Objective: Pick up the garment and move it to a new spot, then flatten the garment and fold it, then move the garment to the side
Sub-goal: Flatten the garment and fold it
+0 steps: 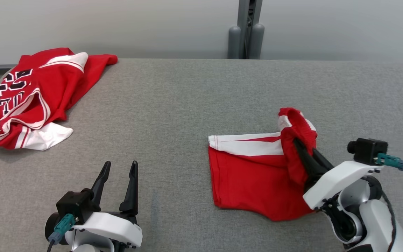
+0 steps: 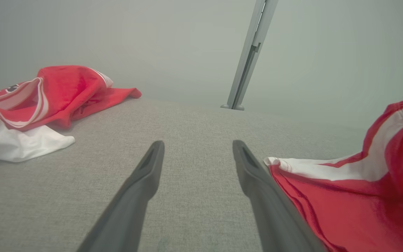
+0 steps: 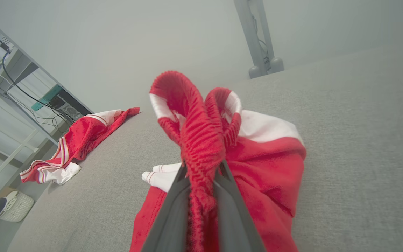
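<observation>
My R claw [image 1: 306,147] clamped tight on bunched waistband of shorts [image 1: 250,175], lifting that edge off table [image 1: 187,105]. Rest of shorts lies flat on table's R half, spread toward my L. My L claw [image 1: 121,163] spread wide, empty, near shorts' L hem, not touching. Jersey [image 1: 37,98] crumpled at far-L corner, well apart. White basket [image 3: 16,206] on floor, contents unclear.
</observation>
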Controlling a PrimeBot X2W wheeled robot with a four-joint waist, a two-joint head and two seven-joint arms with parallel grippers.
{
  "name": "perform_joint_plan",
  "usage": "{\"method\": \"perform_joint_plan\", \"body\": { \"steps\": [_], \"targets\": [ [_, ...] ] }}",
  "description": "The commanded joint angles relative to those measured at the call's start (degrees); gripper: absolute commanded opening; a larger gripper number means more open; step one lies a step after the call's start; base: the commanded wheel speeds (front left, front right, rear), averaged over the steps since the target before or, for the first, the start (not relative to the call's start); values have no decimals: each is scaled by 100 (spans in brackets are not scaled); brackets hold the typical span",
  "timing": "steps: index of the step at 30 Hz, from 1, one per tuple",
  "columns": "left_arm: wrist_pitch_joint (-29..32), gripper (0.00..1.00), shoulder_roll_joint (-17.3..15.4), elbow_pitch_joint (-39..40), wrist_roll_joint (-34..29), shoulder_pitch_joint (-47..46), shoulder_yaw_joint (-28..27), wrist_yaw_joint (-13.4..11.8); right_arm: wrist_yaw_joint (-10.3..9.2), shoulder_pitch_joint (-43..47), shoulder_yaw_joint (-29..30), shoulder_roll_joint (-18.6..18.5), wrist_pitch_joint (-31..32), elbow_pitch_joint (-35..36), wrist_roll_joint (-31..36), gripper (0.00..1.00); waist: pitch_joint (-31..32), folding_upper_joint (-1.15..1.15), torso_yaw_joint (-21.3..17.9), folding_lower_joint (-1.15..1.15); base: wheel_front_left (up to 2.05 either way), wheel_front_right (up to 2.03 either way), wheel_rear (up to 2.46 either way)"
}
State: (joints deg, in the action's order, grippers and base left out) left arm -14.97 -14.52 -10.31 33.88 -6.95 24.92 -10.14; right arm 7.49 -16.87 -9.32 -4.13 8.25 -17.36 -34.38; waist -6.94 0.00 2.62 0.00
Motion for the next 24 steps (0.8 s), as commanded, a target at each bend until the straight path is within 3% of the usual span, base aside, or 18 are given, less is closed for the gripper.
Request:
{"method": "perform_joint_plan", "body": {
  "steps": [1, 8, 18, 20, 21, 22, 23, 24],
  "targets": [
    [-11, 100, -6, 0, 22, -71, -8, 16, 1, 25, -8, 0, 40, 7, 89, 0, 20, 0, 58, 0, 0, 0, 0],
    [-15, 100, 63, -26, 46, -44, 16, 63, 1, -114, -180, 110, 67, -502, 603, 0, 92, 0, 327, 0, 0, 0, 0],
    [-21, 100, 149, -88, 7, -46, 48, 123, 1, -620, -774, 110, -297, -1769, 858, 0, 151, 0, 570, 0, 0, 0, 0],
    [-22, 100, 152, -96, 4, -47, 53, 133, 1, -685, -831, 109, -338, -1896, 900, 4, 158, 0, 587, 0, 0, 0, 0],
    [-22, 100, 163, -118, 6, -52, 54, 141, 1, -810, -956, 111, -404, -2134, 957, 16, 171, 0, 614, 0, 0, 0, 0],
    [-23, 100, 168, -127, 6, -52, 53, 149, 1, -875, -1020, 110, -458, -2237, 1025, 37, 181, 0, 624, 0, 0, 0, 0],
    [-23, 100, 170, -133, 4, -48, 55, 153, 1, -947, -1083, 108, -513, -2336, 1140, 50, 191, 0, 633, 0, 0, 0, 0],
    [-23, 100, 173, -144, 0, -43, 55, 157, 1, -998, -1146, 110, -560, -2416, 1228, 100, 200, 0, 640, 0, 0, 0, 0]
  ]
}}
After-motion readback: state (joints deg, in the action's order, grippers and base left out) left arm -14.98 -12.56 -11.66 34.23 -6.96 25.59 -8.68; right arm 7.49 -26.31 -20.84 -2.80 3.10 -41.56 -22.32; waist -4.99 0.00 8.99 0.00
